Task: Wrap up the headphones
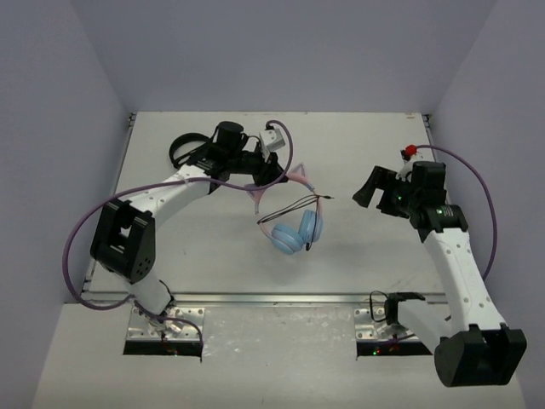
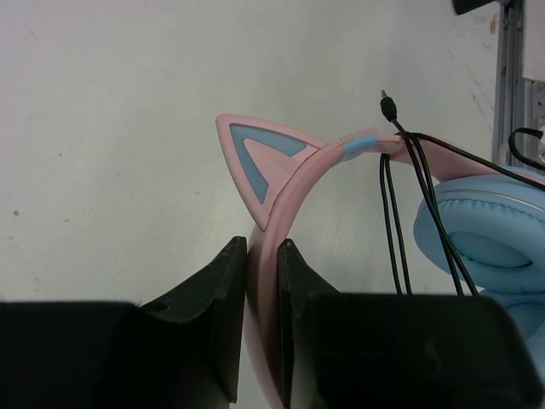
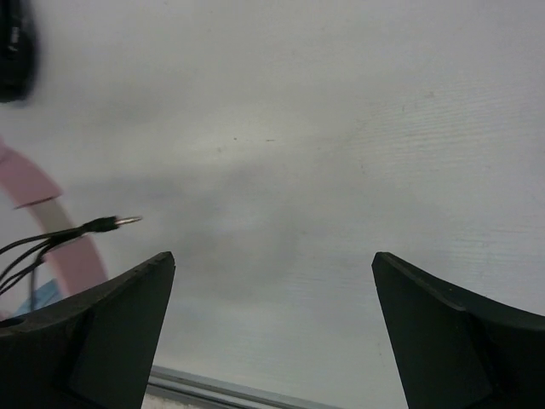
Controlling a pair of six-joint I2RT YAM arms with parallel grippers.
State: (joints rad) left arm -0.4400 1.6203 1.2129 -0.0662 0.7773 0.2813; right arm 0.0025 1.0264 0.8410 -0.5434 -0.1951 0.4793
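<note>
You have one pair of headphones (image 1: 289, 223) on this job, near the middle of the pale, matt worktop (image 1: 204, 256), and your left arm (image 1: 170, 189) has it by the headband (image 2: 298, 170). The left jaws, two black wedge-shaped pieces, are pressed shut on the smooth pink plastic band, one on each face, just below a cat ear (image 2: 249, 166). That ear is a pointed pink triangle with a light blue inset, and the top view gives you two such ears, one on either side of the arch. Below the band sit two round ear cups (image 1: 286, 240) in light blue, close together, with soft, puffy cushions. You cannot tell whether they rest on the surface or hang just above it. One thin black cable (image 2: 393, 221) runs in several strands over the band beside the blue stripe on its crown, and it ends in a single small plug (image 2: 387, 106) with a bare metal tip sticking up and out to the side. Your right arm (image 1: 456, 256) is well apart to the right of the headset. The right jaws, two broad black pieces, stand spread wide with nothing between them, only bare white surface below, and the plug tip shows just off their left side
</note>
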